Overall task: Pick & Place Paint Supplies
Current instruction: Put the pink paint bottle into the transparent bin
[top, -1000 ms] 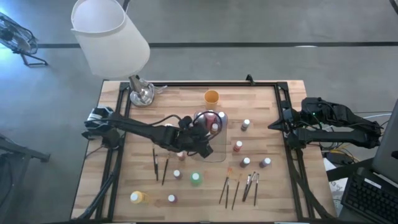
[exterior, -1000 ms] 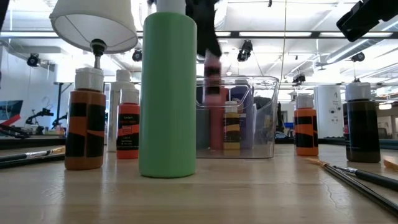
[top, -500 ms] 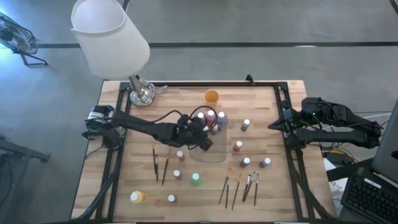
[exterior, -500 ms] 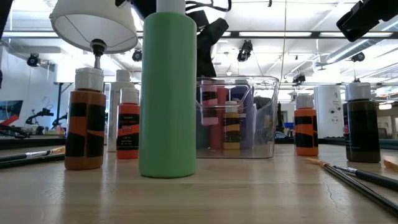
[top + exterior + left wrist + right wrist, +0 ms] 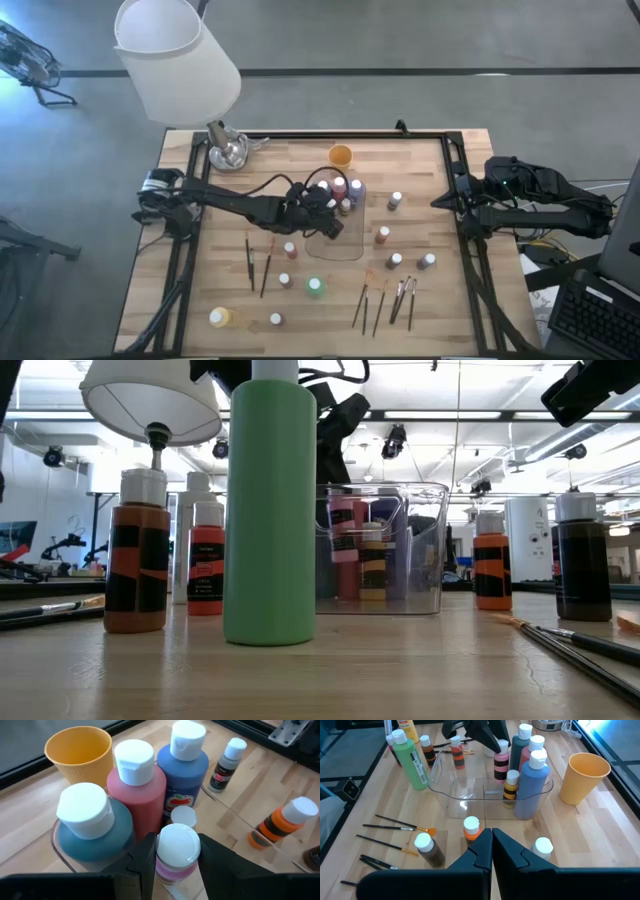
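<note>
My left gripper (image 5: 338, 207) reaches over the clear tray (image 5: 340, 246) and is shut on a small pink bottle (image 5: 172, 870) with a white cap. The bottle hangs among the teal (image 5: 95, 827), red (image 5: 137, 790) and blue (image 5: 182, 767) bottles standing in the tray's far end. More bottles stand on the wood, among them a green one (image 5: 315, 287). Brushes (image 5: 385, 300) lie near the front edge. My right gripper (image 5: 491, 840) waits shut at the table's right edge. My left gripper pinches the pink bottle at its white cap (image 5: 177, 847) between its two fingers (image 5: 145, 862), one on each side. The fingers slant down from the table's left. The bottle (image 5: 343, 532) hangs upright inside the tray's walls, its bottom a little above the tray floor.
An orange cup (image 5: 340, 155) stands just beyond the tray's far end. A lamp with a white shade (image 5: 175, 60) stands at the far left corner. Three more brushes (image 5: 257, 265) lie left of the tray. Small bottles (image 5: 383, 235) stand right of the tray.
My left gripper has sunk and drawn a little toward the table's far edge with the pink bottle. The bottle has come down from above the tray's rim to between its walls and has stayed upright.
</note>
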